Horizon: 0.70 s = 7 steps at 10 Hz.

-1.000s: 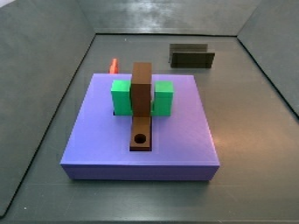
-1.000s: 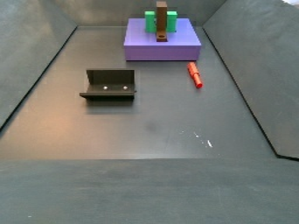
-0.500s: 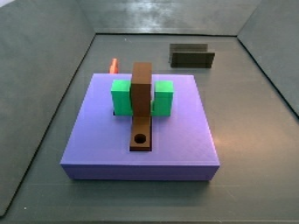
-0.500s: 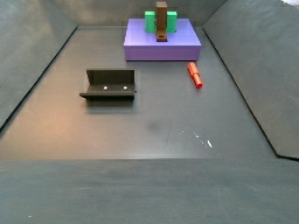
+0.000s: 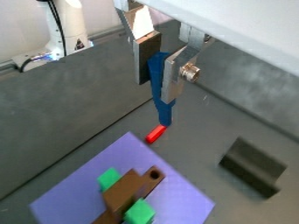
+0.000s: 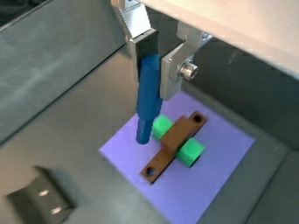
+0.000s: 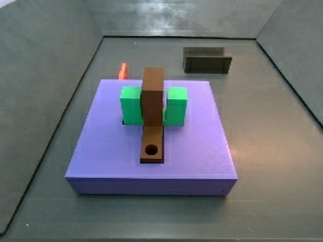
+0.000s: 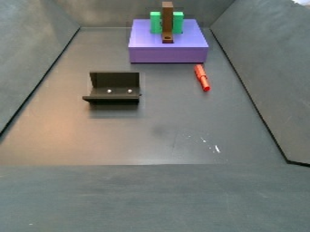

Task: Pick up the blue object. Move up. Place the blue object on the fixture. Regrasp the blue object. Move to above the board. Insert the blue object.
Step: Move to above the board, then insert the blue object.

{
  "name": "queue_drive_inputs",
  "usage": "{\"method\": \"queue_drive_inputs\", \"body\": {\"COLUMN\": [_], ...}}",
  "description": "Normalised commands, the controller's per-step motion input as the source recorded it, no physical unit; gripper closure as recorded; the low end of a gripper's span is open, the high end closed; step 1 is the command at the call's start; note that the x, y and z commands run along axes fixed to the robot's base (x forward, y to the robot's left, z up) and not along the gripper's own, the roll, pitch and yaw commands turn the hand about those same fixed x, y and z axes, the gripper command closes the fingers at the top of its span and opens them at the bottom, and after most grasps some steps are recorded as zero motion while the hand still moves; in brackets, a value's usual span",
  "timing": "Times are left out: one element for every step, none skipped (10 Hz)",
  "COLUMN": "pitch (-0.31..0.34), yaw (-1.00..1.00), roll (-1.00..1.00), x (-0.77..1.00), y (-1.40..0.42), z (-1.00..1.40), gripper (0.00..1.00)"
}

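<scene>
So the slim bright-blue rod (image 5: 163,87) is clamped between the gripper's (image 5: 156,54) flat silver fingers (image 5: 174,72), hanging down from them well above the floor. You can see the same thing in both wrist views, with the rod (image 6: 147,98) sticking out past the finger plates (image 6: 170,64). Neither side view catches the gripper or the rod at all, so they're up out of those shots.

Below it, in a wrist view, the large flat lavender slab (image 6: 228,157) sits on the grey floor with its brown strip (image 6: 173,145), round hole at each end, and two green blocks (image 6: 190,155) hugging the strip on either side. The rod's lower end lines up over the slab's edge near a green block in that view, but how high it hangs can't be judged.

The small red piece (image 8: 202,77) lies on the floor just beside the slab (image 8: 189,45), not touching it as far as I can tell. The dark L-shaped bracket fixture (image 8: 112,89) stands well apart from both, with nothing on it. In a side view the fixture (image 7: 209,60) sits behind the slab (image 7: 192,144), red piece (image 7: 123,70) off by the far corner.

Compared with half a second and a second ago, the side views look identical: slab, red piece and fixture haven't budged.
</scene>
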Motion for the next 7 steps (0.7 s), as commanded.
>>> {"method": "queue_drive_inputs", "body": {"pitch": [0.024,0.008,0.034,0.031,0.043,0.057,0.056], "yaw": [-0.02,-0.01,0.02,0.05,0.09,0.11,0.11], "roll": [-0.40,-0.29,-0.43,-0.41,-0.41,-0.41,-0.40], "x": [-0.05,-0.04,0.00,0.00,0.00,0.00,0.00], "y": [0.02,0.02,-0.33,-0.43,-0.46,-0.52,-0.53], "z": [0.00,0.00,-0.17,-0.21,-0.20,-0.19,-0.20], "gripper": [1.00,1.00,1.00,1.00,1.00,1.00,1.00]}}
